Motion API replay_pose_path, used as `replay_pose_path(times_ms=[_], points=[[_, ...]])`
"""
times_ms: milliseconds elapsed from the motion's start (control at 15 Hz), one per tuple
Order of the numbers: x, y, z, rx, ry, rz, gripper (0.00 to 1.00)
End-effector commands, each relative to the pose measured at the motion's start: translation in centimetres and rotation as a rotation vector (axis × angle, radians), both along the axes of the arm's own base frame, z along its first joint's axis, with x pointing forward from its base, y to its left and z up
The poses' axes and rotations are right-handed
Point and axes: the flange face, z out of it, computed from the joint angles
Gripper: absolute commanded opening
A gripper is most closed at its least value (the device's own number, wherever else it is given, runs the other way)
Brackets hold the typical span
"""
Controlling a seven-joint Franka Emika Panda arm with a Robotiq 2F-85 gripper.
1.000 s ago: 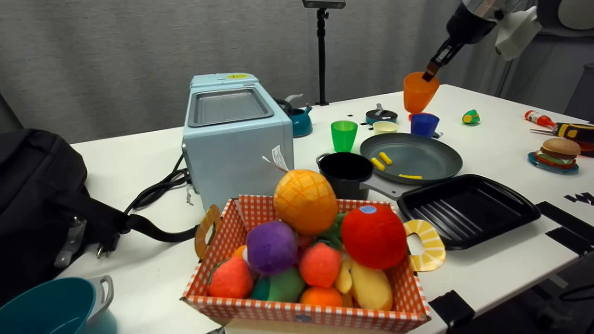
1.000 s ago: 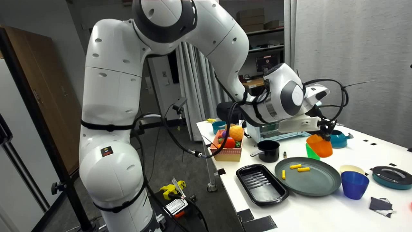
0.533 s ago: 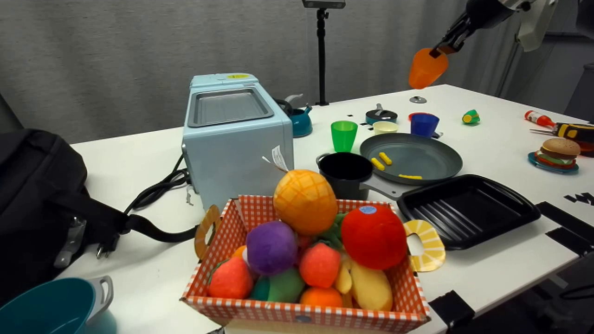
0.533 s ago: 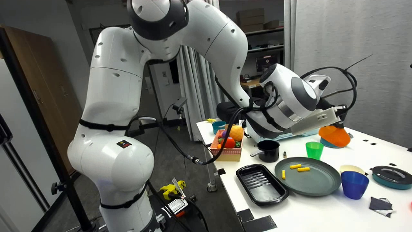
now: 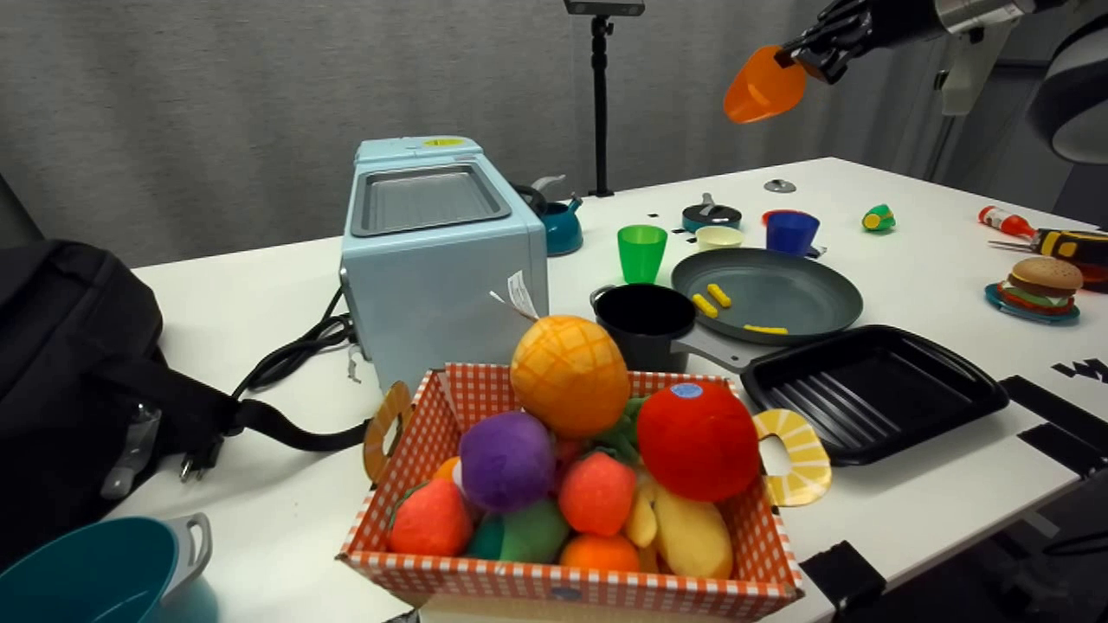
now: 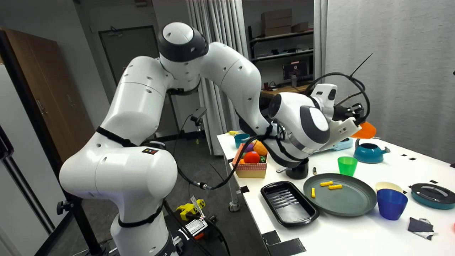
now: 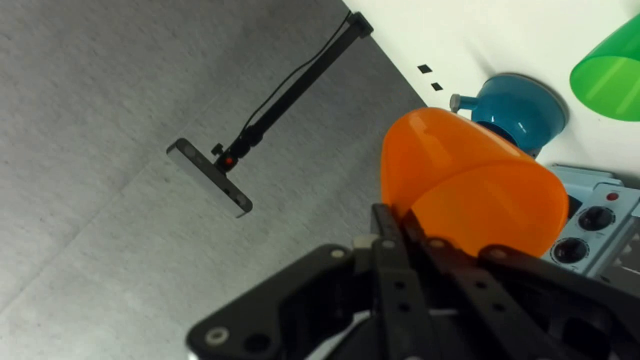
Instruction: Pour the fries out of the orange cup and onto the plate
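Note:
The orange cup (image 5: 766,85) is high above the table in both exterior views (image 6: 365,131), tilted onto its side. My gripper (image 5: 788,59) is shut on its rim. In the wrist view, the gripper's fingertips (image 7: 397,212) pinch the rim of the cup (image 7: 425,145), and the part of its inside that shows holds no fries. Three yellow fries (image 5: 719,296) lie on the round grey-green plate (image 5: 805,290), near one side of it. The fries (image 6: 326,183) and plate (image 6: 350,201) also show in an exterior view. The gripper and cup are up and away from the plate.
A green cup (image 5: 642,254), a blue cup (image 5: 791,234) and a black pot (image 5: 645,324) stand around the plate. A black ridged tray (image 5: 874,394) is beside it. A light-blue oven (image 5: 450,303), a toy basket (image 5: 571,571) and a teal kettle (image 6: 371,153) stand farther along.
My gripper has lifted the orange cup higher and away from the plate, and the cup has tipped further onto its side. The fries and plate have not moved.

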Motion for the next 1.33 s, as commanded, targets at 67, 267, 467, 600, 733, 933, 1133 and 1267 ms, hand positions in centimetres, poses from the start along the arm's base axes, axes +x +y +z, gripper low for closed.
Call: replay_pose_path(times_ms=[67,267,467,600,733,933,1133,1267], points=[[-2.3,0.3,-3.2,-0.093,-0.135,0.004,0.01],[-3.2,0.4,-3.9,-0.121,-0.231,-0.017,0.01],[-1.2,1.2,-2.7,-0.128,-0.269,-0.025,0.01],[0.1,1.4,-0.9,-0.136,-0.314,-0.020,0.01],[0.4,1.3,0.4,-0.139,-0.381,-0.014,0.01],[1.7,1.6,2.8,-0.148,-0.450,-0.008,0.01],[2.2,1.5,5.0,-0.146,-0.515,-0.011,0.01],[2.2,1.2,6.2,-0.136,-0.554,-0.023,0.01]])
